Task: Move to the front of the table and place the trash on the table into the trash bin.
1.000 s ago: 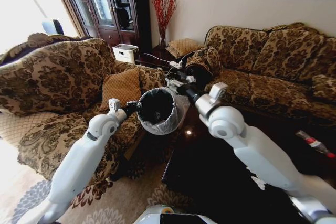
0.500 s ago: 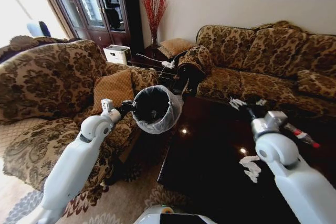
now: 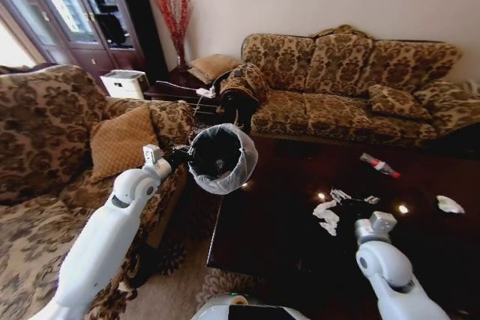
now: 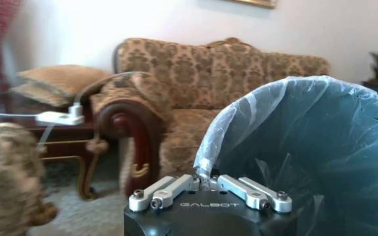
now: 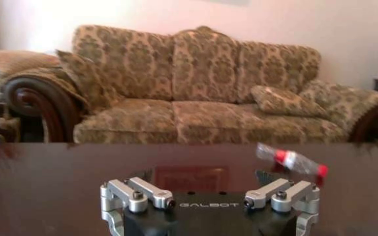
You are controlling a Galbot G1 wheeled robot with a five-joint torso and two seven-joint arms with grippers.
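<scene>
Head view: the left claw [image 3: 182,157] grasps the trash bin [image 3: 222,157] by its rim, holding the black, bag-lined container in the air beside the left edge of the table [image 3: 277,215], in front of a patterned armchair [image 3: 52,125]. In the left wrist view the claw's fingers [image 4: 166,188] are pinched onto the edge of the bluish plastic liner. The trash lies on the glossy dark table top: crumpled white paper wads [image 3: 328,215] near the middle, a clear plastic bottle with a red label [image 3: 379,165] toward the far side, and another white wad [image 3: 448,204] near the right edge. The right claw [image 5: 210,201] sits released, fingers spread wide, low over the table with the bottle beyond it; its arm [image 3: 386,271] rises at the lower right. A floral sofa [image 3: 352,80] stands behind the table.
</scene>
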